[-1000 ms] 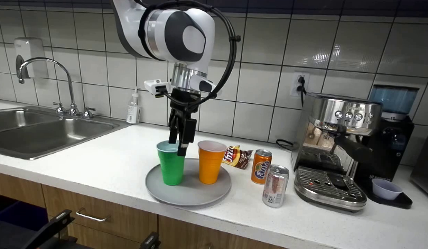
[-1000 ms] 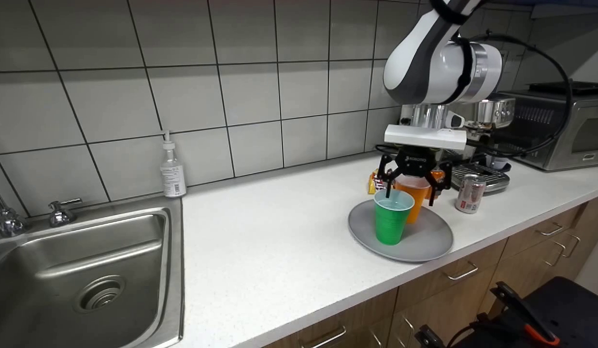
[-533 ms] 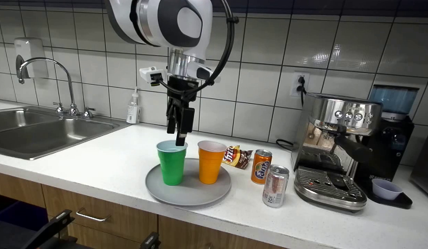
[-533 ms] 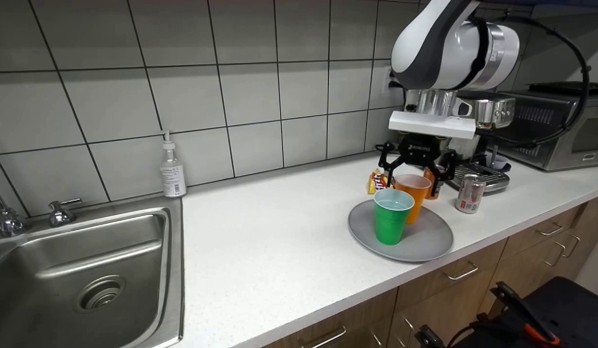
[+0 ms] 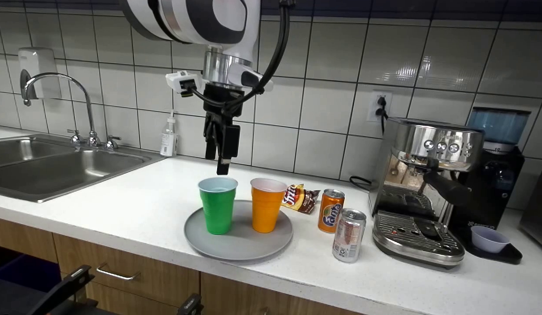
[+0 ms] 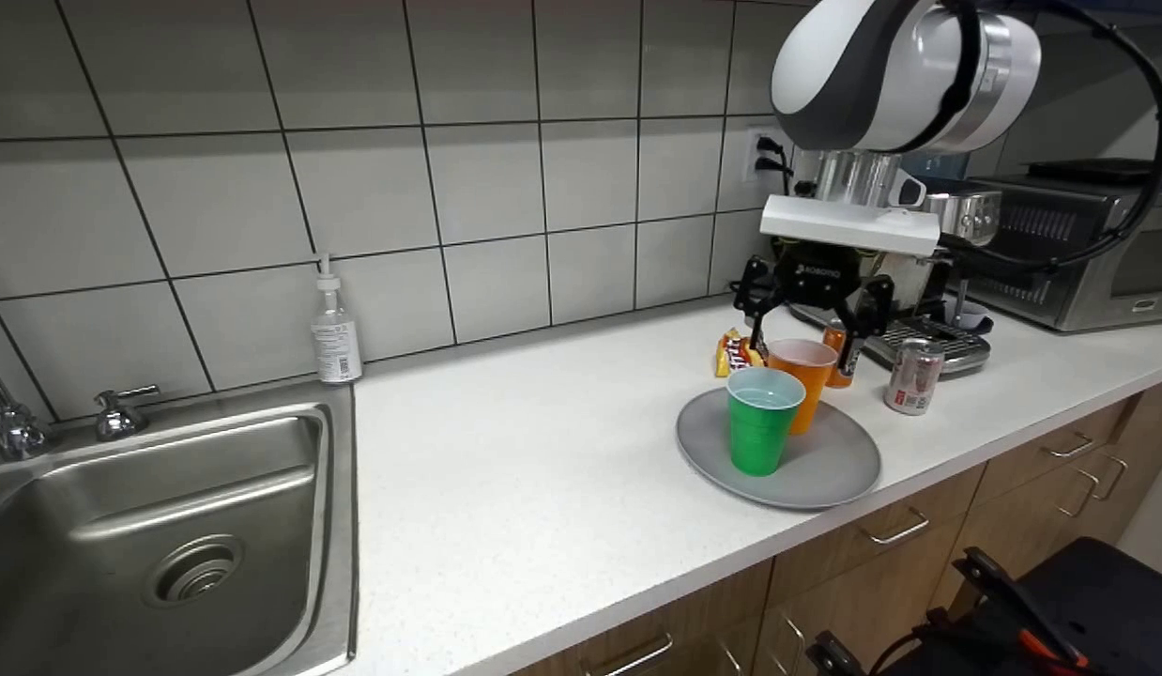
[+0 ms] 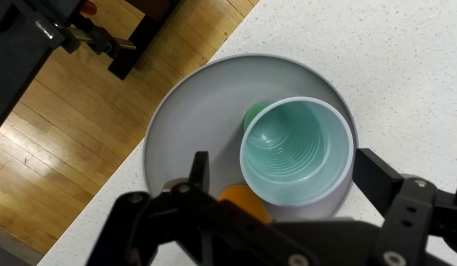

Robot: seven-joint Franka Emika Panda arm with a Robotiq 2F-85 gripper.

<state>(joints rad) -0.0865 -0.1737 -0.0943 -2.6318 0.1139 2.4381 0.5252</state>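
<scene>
My gripper (image 5: 216, 165) hangs pointing down over the counter, a little above the cups, with its fingers spread and nothing between them. Below it a green cup (image 5: 217, 210) stands upright on a round grey plate (image 5: 253, 248). Seen from the wrist view, the green cup (image 7: 295, 155) shows its pale, empty inside, framed between the two black fingers (image 7: 378, 181). An orange cup (image 5: 266, 210) is upright on the same plate; in the wrist view the gripper's linkage hides most of it. Both exterior views show the fingertips apart from the cups.
Right of the plate are a snack packet (image 5: 299, 199), an orange Fanta can (image 5: 331, 211) and a silver can (image 5: 350, 236). Farther along stands an espresso machine (image 5: 422, 192). A steel sink (image 6: 337, 526) and a soap bottle (image 6: 335, 329) lie the other way. The plate sits near the counter's front edge.
My gripper has risen with its fingers spread, away from the green cup, where a fingertip was at the rim a second ago. Cups and plate have stayed in place.
</scene>
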